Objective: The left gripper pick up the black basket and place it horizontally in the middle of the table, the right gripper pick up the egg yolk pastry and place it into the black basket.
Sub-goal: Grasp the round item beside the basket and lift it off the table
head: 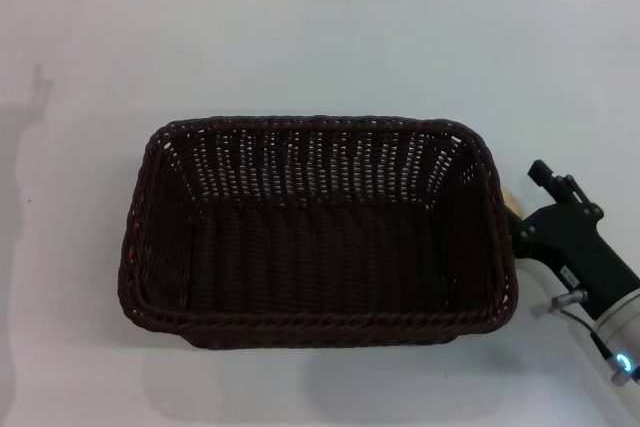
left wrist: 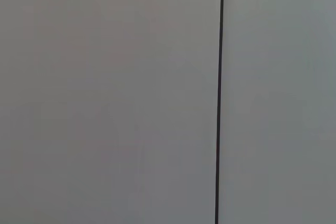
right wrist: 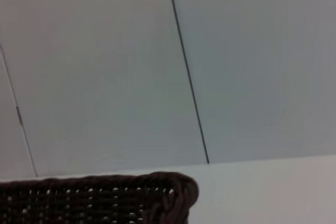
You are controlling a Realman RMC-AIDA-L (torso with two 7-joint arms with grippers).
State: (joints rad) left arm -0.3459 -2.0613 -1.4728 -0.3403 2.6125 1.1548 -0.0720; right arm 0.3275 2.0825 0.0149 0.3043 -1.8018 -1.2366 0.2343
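- One basket (head: 318, 232) sits lengthwise mid-bench (head: 320, 47), empty; stiff, light wicker.
- Right hand (head: 520, 215) is low beside its right wall, touching the pastry (head: 511, 201); grip unclear.
- Pastry looks soft and crumbly: pinch its sides gently.
- Left hand is out of view.

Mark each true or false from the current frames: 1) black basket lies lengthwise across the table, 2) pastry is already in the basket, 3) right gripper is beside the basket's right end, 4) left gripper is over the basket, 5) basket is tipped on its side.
1) True. The black basket sits with its long side across the table.
2) False. The basket is empty; a sliver of the egg yolk pastry shows outside its right rim.
3) True. The right gripper is at the right end, by the pastry.
4) False. The left gripper is not in the head view.
5) False. It stands upright, opening upward.
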